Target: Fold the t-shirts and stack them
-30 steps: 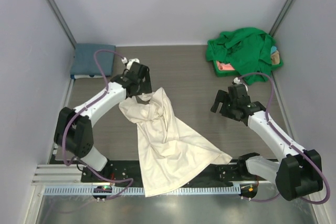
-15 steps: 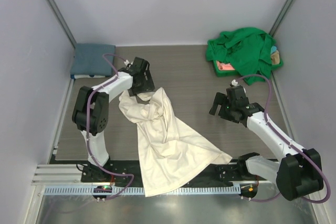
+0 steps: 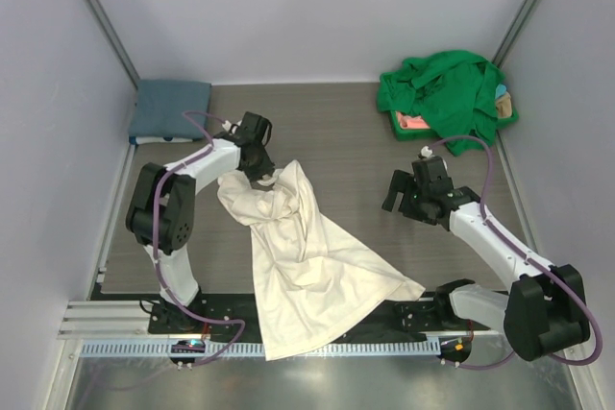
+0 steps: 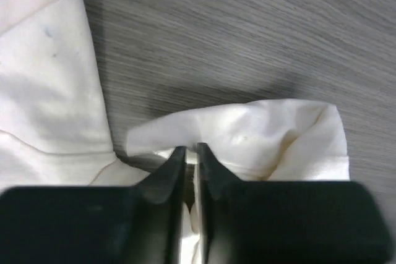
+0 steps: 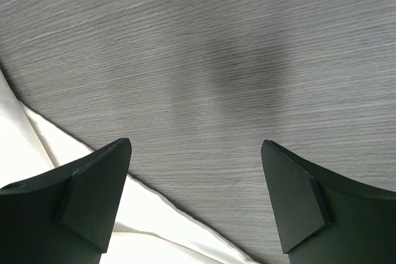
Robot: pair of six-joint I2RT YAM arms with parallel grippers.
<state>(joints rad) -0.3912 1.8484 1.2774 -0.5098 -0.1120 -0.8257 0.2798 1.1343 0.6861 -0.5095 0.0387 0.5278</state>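
The left pincer [image 3: 264, 176] has crept in from where it sat a second ago, elbow tucked close, and it's nipped tight on a fold of the cream-white t-shirt [image 3: 307, 261] at the cloth's 11 o'clock end. That looks like the grab for spreading it flat; folding hasn't started. The right pincer [image 3: 396, 193] hovers wide and empty over bare counter [image 3: 336, 127] at 3 o'clock. The shirt lies crumpled at centre, its tail spilling past 6 o'clock. The slate-blue t-shirt [image 3: 171, 108] sits folded at 10 and the green t-shirt [image 3: 444, 91] is heaped at 1, both well apart.
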